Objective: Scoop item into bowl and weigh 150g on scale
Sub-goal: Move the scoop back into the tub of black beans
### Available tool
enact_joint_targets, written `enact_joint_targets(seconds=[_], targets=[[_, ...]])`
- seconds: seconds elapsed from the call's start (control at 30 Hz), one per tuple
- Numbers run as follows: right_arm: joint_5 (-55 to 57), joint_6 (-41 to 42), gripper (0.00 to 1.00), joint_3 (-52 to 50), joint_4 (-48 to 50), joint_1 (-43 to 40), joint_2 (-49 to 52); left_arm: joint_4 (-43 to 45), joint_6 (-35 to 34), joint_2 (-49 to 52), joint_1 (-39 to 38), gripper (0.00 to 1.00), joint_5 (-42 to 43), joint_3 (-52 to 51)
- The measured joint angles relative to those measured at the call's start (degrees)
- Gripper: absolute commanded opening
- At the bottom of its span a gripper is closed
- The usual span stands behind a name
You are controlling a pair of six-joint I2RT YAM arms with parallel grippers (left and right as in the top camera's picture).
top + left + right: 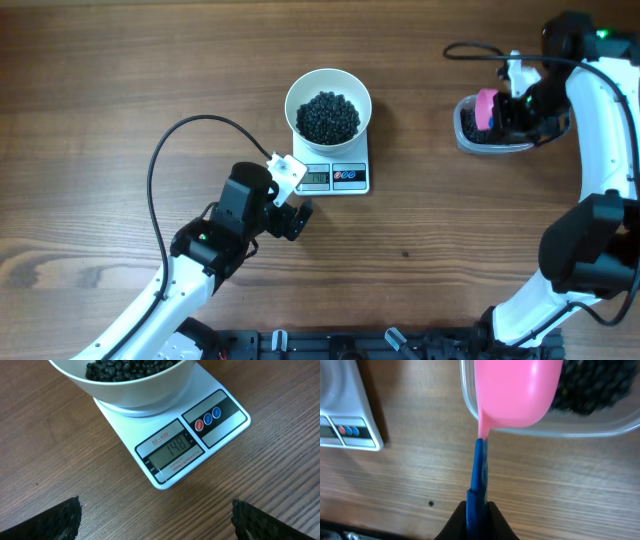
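Where the bowl sits: the white bowl [292,96] stands on the scale [352,180], toward 12 o'clock from the middle of the wooden table [120,80] in the overhead view, and it covers most of the platform.
Beans: black beans [328,116] are heaped inside the white bowl, below its rim; more lie in the clear plastic tub [580,431].
Scale: white and square, with its front strip at the 6 o'clock side, clear of the bowl.
Display: the grey display [172,447] reads 148.
Buttons: three round buttons [207,417], one red and two blue, sit beside the display.
Left gripper: the left gripper [159,525] hangs over bare wood at about 7 o'clock from the scale, near it but apart. Its black fingers [62,520] are spread wide with nothing between them.
Right gripper: the right gripper [476,512] is at about 2 o'clock on the table, its fingers pressed together on the blue handle [479,467] of the scoop.
Scoop: the pink scoop [517,390] has its cup across the tub's rim, on the tub's 9 o'clock side seen from overhead. I cannot tell whether it holds any beans.
Tub: it rests on the table well apart from the scale, toward 3 o'clock from it.
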Motion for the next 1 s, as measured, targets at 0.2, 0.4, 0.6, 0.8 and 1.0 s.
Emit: enact_joint_targets(seconds=[0.2, 0.4, 0.6, 0.8, 1.0], targets=[[0.63, 0.02, 0.04, -5.42, 4.59, 0.02, 0.00, 0.00, 0.00, 0.00, 0.00, 1.00, 0.00, 0.00], [0.79, 0.04, 0.04, -10.01, 11.72, 0.02, 0.00, 0.00, 0.00, 0.00, 0.00, 1.00, 0.00, 0.00], [0.85, 0.02, 0.04, -11.26, 14.67, 0.02, 0.00, -0.02, 0.00, 0.00, 0.00, 1.00, 0.02, 0.00], [0.31, -0.72, 0.04, -11.26, 14.05, 0.02, 0.00, 0.00, 0.00, 0.00, 0.00, 1.00, 0.00, 0.00], [-2.51, -2.95, 0.04, -11.32, 11.85, 0.00, 0.00, 0.00, 0.00, 0.00, 0.00, 1.00, 0.00, 0.00]])
